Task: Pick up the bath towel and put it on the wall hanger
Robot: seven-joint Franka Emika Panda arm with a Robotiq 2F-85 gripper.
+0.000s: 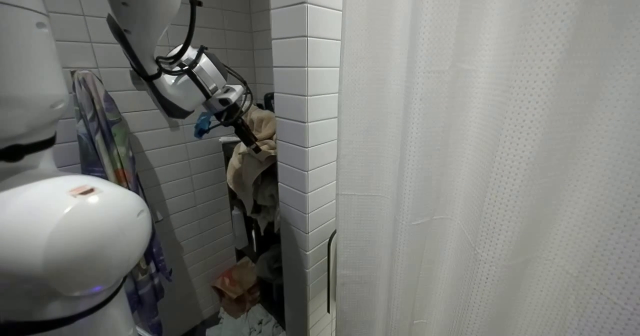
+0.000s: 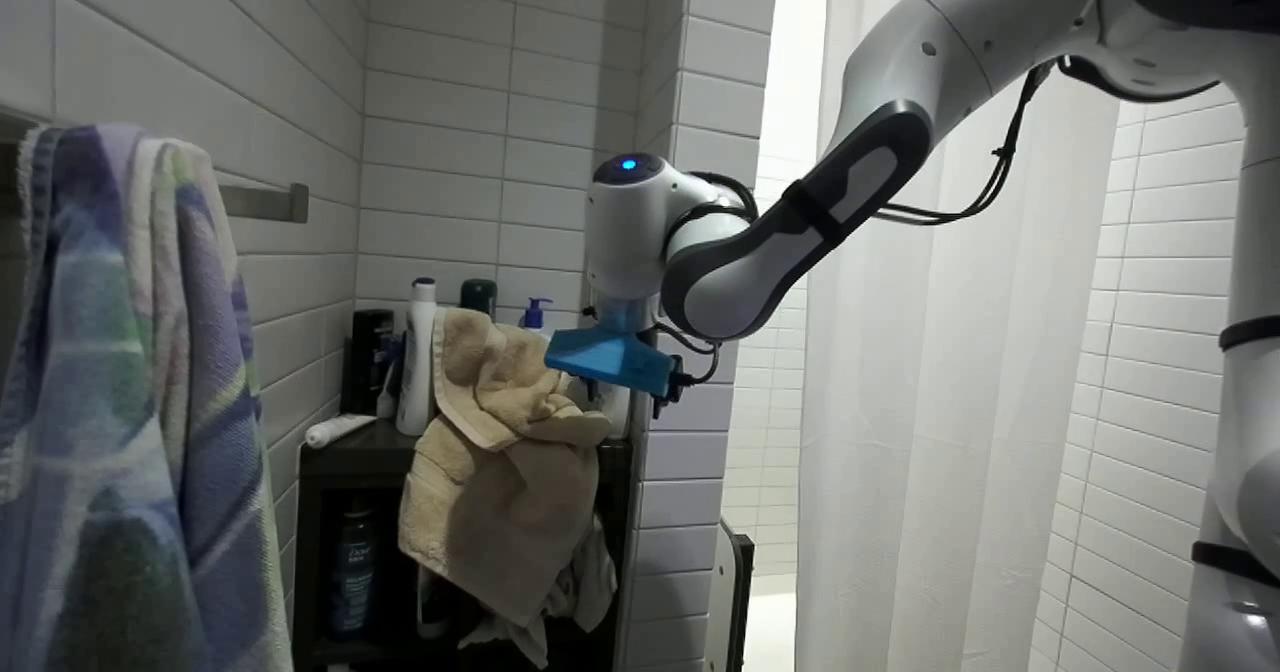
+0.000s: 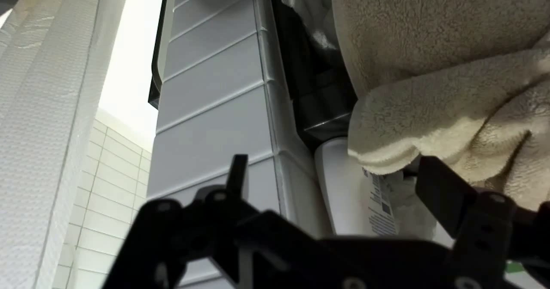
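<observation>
Towel (image 2: 500, 522), beige plush terry: bunched on, draped over black boxy counter (image 2: 350, 464). Black fingers (image 3: 444, 196): spread apart, nothing held. Advisable: centre over thick fold, clear of rounded white bottle (image 3: 349, 186), before pinching.

exterior view facing the shelf's (image 2: 345, 460) front edge, exterior view close by the robot (image 1: 90, 236), towel (image 2: 500, 502) in both, close wrist view down onto a front corner

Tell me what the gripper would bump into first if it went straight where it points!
Probably the towel, showing just past one of the fingers. The white bottle or wall might come first; depth is unclear.
</observation>
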